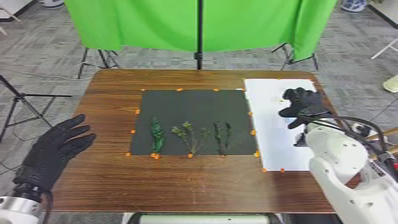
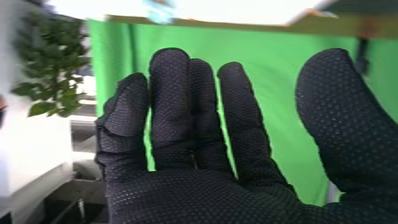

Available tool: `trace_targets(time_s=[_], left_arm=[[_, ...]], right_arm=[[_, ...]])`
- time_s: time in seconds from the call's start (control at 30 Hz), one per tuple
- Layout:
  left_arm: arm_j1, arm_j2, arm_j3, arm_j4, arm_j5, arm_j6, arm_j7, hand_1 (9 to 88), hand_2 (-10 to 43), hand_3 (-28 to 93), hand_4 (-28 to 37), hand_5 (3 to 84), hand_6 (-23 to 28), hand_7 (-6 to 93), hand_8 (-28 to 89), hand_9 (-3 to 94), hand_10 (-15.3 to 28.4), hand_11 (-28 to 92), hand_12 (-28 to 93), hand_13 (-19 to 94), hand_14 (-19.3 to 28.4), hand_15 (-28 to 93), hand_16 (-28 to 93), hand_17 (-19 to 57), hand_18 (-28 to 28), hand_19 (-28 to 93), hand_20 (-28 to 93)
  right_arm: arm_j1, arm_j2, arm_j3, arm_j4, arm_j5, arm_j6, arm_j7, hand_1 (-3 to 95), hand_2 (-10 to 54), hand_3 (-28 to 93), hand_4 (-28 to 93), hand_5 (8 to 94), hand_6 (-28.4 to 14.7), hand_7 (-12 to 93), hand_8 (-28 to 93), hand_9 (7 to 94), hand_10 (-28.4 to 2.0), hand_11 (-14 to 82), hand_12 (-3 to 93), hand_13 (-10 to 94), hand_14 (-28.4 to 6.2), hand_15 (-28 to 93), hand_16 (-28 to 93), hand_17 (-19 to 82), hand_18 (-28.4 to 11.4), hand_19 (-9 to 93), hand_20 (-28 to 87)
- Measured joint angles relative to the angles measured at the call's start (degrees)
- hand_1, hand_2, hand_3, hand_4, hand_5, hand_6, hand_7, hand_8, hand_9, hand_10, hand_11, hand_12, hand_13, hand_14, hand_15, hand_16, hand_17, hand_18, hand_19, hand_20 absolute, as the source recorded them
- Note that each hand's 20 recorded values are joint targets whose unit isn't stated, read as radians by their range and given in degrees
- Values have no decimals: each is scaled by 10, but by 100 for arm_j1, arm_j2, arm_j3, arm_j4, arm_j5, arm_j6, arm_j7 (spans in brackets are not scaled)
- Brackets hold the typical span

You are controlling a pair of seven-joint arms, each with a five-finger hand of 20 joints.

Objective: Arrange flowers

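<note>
Over the white sheet (image 1: 275, 135) on the table's right side is my right hand (image 1: 304, 102). In the right wrist view the palm of my right hand (image 2: 200, 195) faces the camera, with straight fingers, the thumb apart and nothing held. On the dark mat (image 1: 191, 100) lie green stems side by side: a dense leafy one (image 1: 157, 136), a branching one with small heads (image 1: 189, 137) and slim leafy sprigs (image 1: 222, 136). My left hand (image 1: 55, 152) is left of the mat, open and empty. Something pale blue beside my right hand is partly hidden by it.
Small orange markers line the edges of mat and sheet. The brown table (image 1: 195, 187) extends in front of them. Behind it hangs a green cloth (image 1: 151, 25) on a stand with a dark pole (image 1: 200, 35). A leafy plant (image 2: 53, 60) shows in the background of the right wrist view.
</note>
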Motion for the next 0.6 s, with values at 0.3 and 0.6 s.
trace_targets(time_s=[0.3, 0.6], left_arm=[[-14, 6, -1, 2, 0, -3, -7, 273, -5, 721, -225, 337, 20, 287, -137, 289, 126, 318, 144, 259, 151, 444, -9, -49, 227, 504, 85], [-18, 14, -1, 5, 0, -6, -16, 274, -5, 720, -227, 337, 20, 287, -137, 289, 126, 319, 144, 259, 152, 443, -9, -50, 227, 504, 85]], right_arm=[[-181, 118, -34, 436, -22, 434, 211, 281, -95, 888, -283, 497, -25, 408, -243, 515, -115, 544, 256, 535, -76, 722, 181, 257, -193, 832, 481], [-130, 130, -385, 742, -236, 1049, 249, 316, -95, 842, -283, 581, -5, 421, -250, 622, -97, 528, 269, 642, -59, 699, 209, 307, -186, 860, 474]])
